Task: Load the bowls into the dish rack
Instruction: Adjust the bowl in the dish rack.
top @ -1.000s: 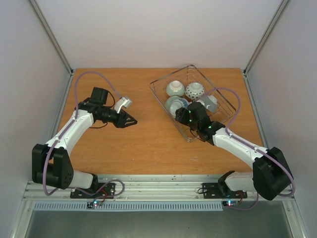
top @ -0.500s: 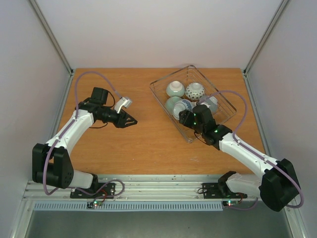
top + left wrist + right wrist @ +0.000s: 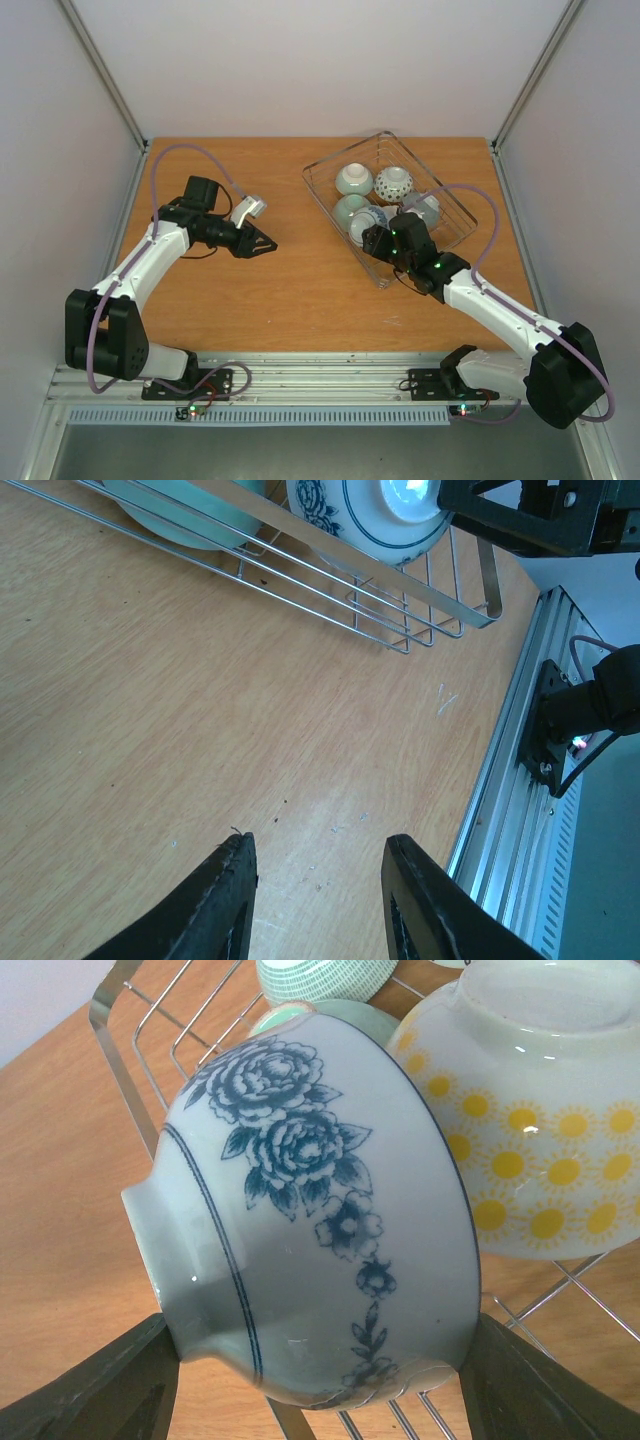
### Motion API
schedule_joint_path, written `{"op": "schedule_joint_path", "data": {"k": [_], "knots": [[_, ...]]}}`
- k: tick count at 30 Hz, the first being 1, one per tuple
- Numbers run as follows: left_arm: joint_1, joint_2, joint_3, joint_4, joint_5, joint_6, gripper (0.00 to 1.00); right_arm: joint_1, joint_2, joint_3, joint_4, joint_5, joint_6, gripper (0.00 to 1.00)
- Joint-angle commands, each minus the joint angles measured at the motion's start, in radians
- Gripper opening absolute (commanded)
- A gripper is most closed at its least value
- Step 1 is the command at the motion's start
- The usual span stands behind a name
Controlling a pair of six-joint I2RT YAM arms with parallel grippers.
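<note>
Wooden table (image 3: 250,290): in the frame's upper right, one dish rack (image 3: 415,162) holds five bowls (image 3: 353,179). The right gripper (image 3: 370,235) clasps the blue-flowered bowl (image 3: 320,1220); the left gripper (image 3: 268,243) is parted and empty.

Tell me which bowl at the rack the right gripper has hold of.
The white bowl with blue roses, tipped on its side in the right gripper. The yellow-dotted bowl beside it and the green-checked bowl behind are not gripped.

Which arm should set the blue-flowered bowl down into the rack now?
Right. The right gripper is clamped on the blue-flowered bowl, holding it over the dish rack beside the yellow-dotted bowl. The left gripper hangs empty over the table, outside the rack.
</note>
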Motion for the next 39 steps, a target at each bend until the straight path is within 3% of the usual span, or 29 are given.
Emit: {"op": "schedule_joint_path", "data": {"k": [1, 15, 23, 31, 36, 39], "knots": [[0.0, 0.007, 0.008, 0.027, 0.01, 0.001, 0.36, 0.004, -0.014, -0.015, -0.021, -0.032, -0.004, 0.35], [0.0, 0.007, 0.009, 0.026, 0.006, 0.004, 0.36, 0.007, 0.099, -0.029, 0.018, -0.032, -0.004, 0.38], [0.0, 0.01, 0.009, 0.026, 0.004, 0.005, 0.36, 0.008, 0.08, -0.045, 0.009, 0.001, -0.007, 0.68], [0.0, 0.007, 0.009, 0.026, 0.003, 0.004, 0.36, 0.008, 0.021, -0.053, 0.014, -0.005, -0.052, 0.9], [0.0, 0.005, 0.009, 0.026, 0.003, 0.005, 0.36, 0.008, -0.025, -0.049, -0.005, 0.003, -0.07, 0.99], [0.0, 0.003, 0.009, 0.025, 0.004, 0.004, 0.36, 0.008, -0.068, -0.026, -0.055, 0.045, -0.087, 0.99]]}}
